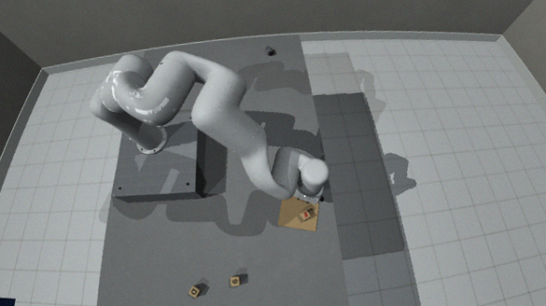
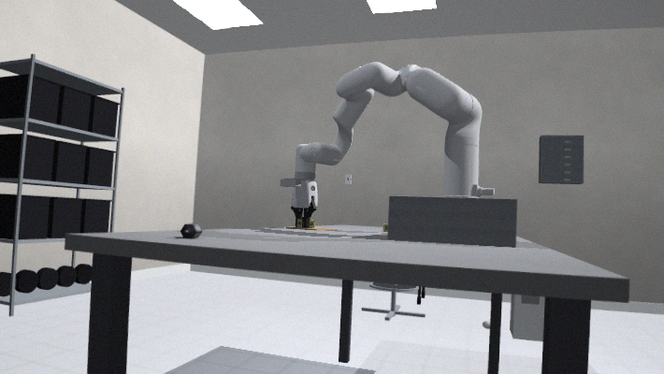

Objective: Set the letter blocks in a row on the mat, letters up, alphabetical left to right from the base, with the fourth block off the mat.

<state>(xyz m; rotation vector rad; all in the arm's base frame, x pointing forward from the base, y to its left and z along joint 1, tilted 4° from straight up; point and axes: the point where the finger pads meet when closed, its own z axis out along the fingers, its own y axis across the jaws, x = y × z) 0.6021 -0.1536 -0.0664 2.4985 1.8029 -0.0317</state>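
Note:
The tan mat [image 1: 297, 216] lies on the grey table near its right edge. My gripper [image 2: 304, 222] points straight down over the mat's far right part and is shut on a wooden block [image 2: 309, 223], low at the mat's surface. In the overhead view the wrist [image 1: 313, 176] hides the fingers, and only an edge of the held block with a dark mark shows. A block with a red mark on top [image 1: 305, 216] sits on the mat right beside it. Two more blocks [image 1: 194, 291] [image 1: 235, 281] with dark characters on top lie off the mat, near the table's front.
The arm's base stands on a dark pedestal [image 1: 154, 167], also seen side-on [image 2: 453, 221]. A small dark object [image 2: 191, 230] [image 1: 270, 50] lies near the table's far end. A shelf rack [image 2: 56, 154] stands beside the table.

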